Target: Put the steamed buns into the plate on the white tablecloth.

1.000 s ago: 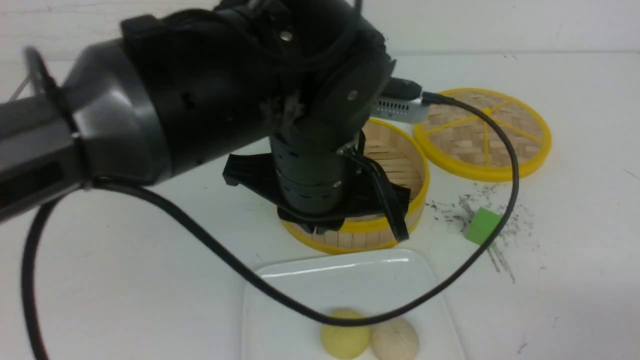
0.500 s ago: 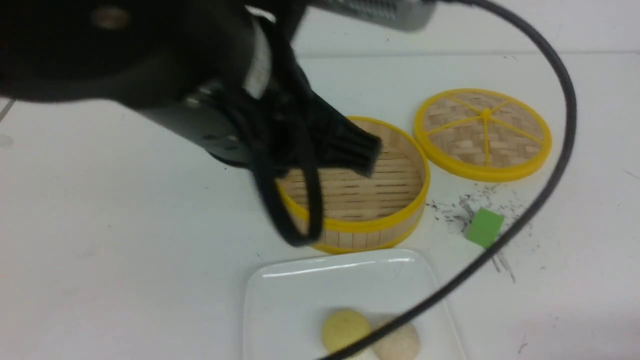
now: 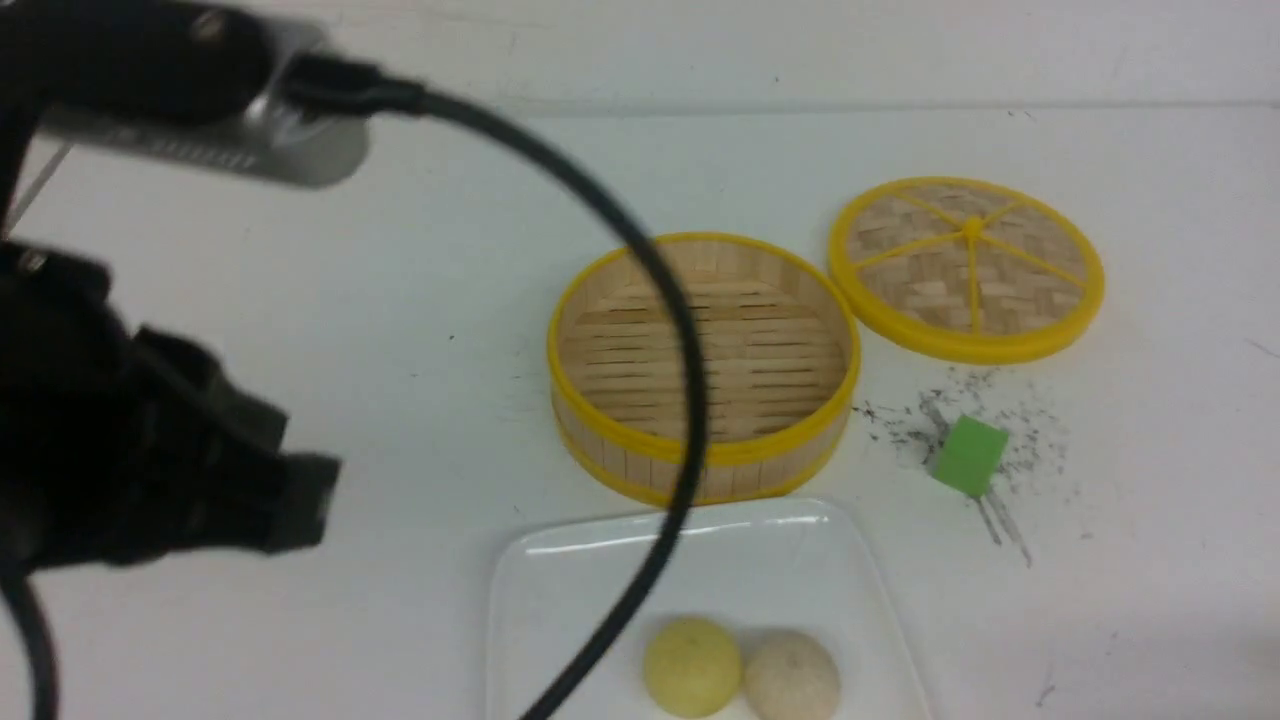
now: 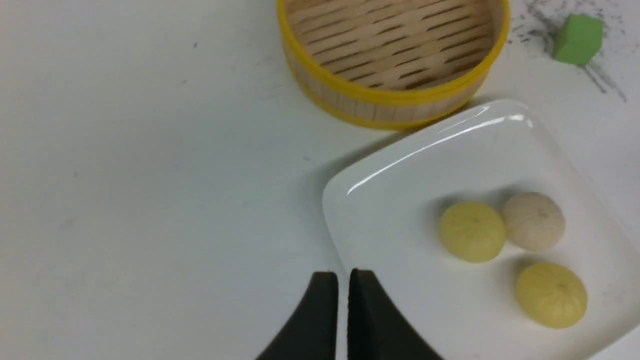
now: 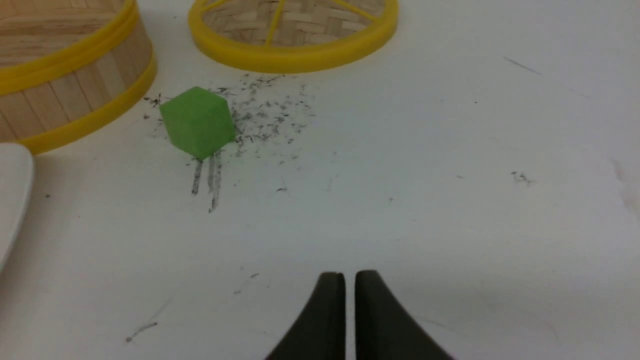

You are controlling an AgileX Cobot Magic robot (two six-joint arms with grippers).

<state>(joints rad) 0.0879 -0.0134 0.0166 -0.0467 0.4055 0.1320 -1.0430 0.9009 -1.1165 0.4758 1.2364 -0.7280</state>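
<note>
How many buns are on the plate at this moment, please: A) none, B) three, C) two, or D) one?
B: the left wrist view shows two yellow buns and a beige bun lying on the plate.

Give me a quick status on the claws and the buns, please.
Left claw shut, empty; right claw shut, empty. Pale yellow round buns and beige round bun on glossy white rectangular plate. Round yellow-rimmed bamboo steamer bare. Nothing obstructing.
</note>
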